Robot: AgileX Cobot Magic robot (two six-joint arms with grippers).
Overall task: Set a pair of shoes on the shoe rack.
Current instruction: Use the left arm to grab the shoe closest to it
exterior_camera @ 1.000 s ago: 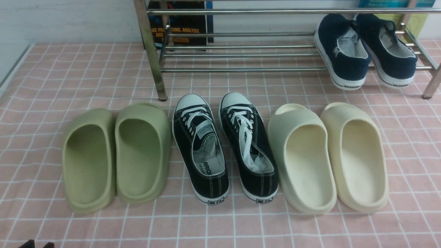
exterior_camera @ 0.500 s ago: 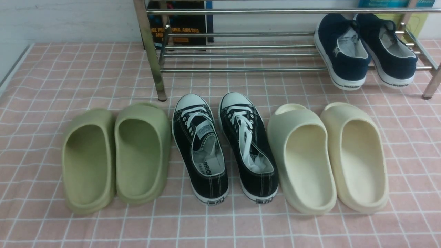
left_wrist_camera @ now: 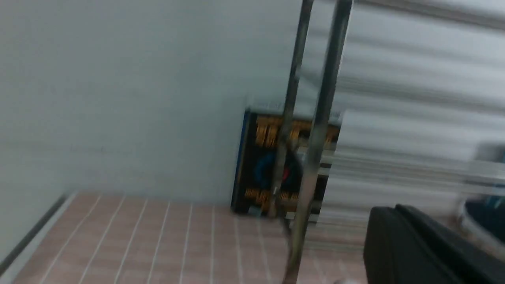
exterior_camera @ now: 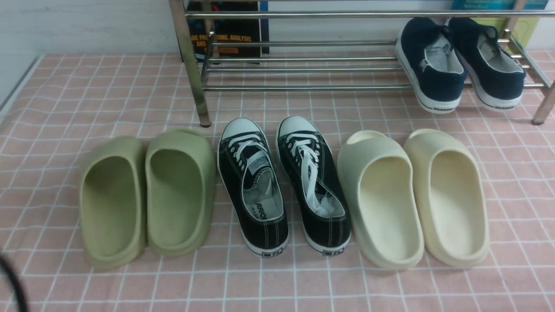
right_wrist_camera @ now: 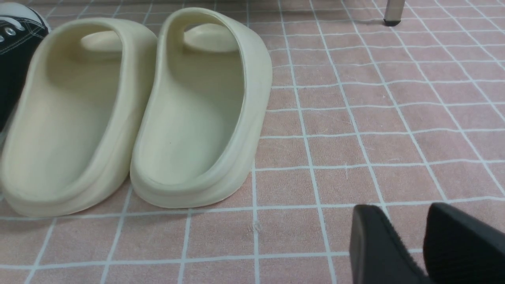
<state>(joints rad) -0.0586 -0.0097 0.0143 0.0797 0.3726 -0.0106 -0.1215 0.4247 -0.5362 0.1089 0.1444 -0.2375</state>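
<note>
The pair of black sneakers, left shoe (exterior_camera: 253, 186) and right shoe (exterior_camera: 314, 182), stands side by side on the pink checked cloth, toes toward the shoe rack (exterior_camera: 303, 86). One toe cap shows in the right wrist view (right_wrist_camera: 15, 23). No gripper shows in the front view. My right gripper (right_wrist_camera: 406, 221) hovers low over bare cloth beside the cream slides, its fingers a little apart and empty. In the blurred left wrist view, one dark finger (left_wrist_camera: 390, 240) shows near the rack's upright leg (left_wrist_camera: 315, 157); that gripper is shut.
Green slides (exterior_camera: 147, 195) lie left of the sneakers and cream slides (exterior_camera: 412, 195) right of them, the cream ones also in the right wrist view (right_wrist_camera: 138, 118). Navy shoes (exterior_camera: 433, 65) sit on the rack's right end. A book (exterior_camera: 230, 34) leans behind the rack. A dark cable (exterior_camera: 13, 281) crosses the bottom left corner.
Two dark tips at the bottom left edge of the front view have left the frame, and a dark cable now shows there. No shoe has moved.
</note>
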